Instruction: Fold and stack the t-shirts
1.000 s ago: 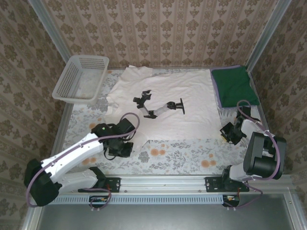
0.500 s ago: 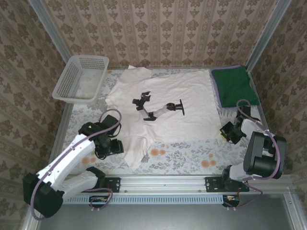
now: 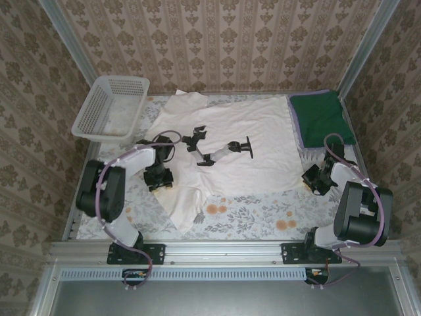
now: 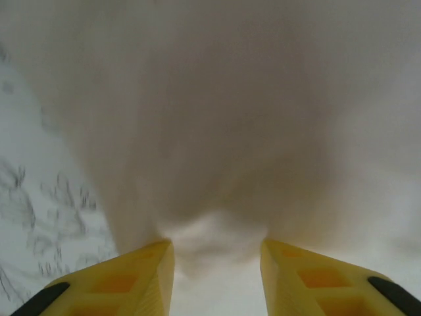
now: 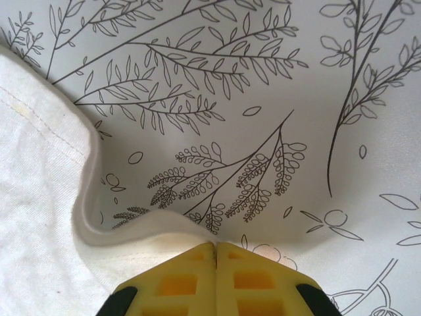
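The cream-white t-shirt [image 3: 256, 125] lies spread across the middle of the table, its black print [image 3: 217, 148] facing up. Its front-left corner is bunched into a flap [image 3: 191, 205]. My left gripper [image 3: 160, 179] sits low at the shirt's left edge. In the left wrist view its jaws [image 4: 217, 253] stand apart, with blurred white cloth [image 4: 230, 131] bulging between the tips. My right gripper [image 3: 312, 181] is at the shirt's front-right corner, shut [image 5: 216, 245] on the white hem [image 5: 131, 227]. The dark green t-shirt [image 3: 322, 118] lies folded at the back right.
A white mesh basket [image 3: 108, 108] stands at the back left. The floral tablecloth [image 3: 263, 210] shows bare along the front edge and beyond the hem in the right wrist view [image 5: 263, 99]. Patterned walls close in on three sides.
My left arm has swung from the front of the table back to the shirt's left edge, and its jaws have opened. The shirt's front-left corner now lies dropped in a flap. The right arm has not moved.
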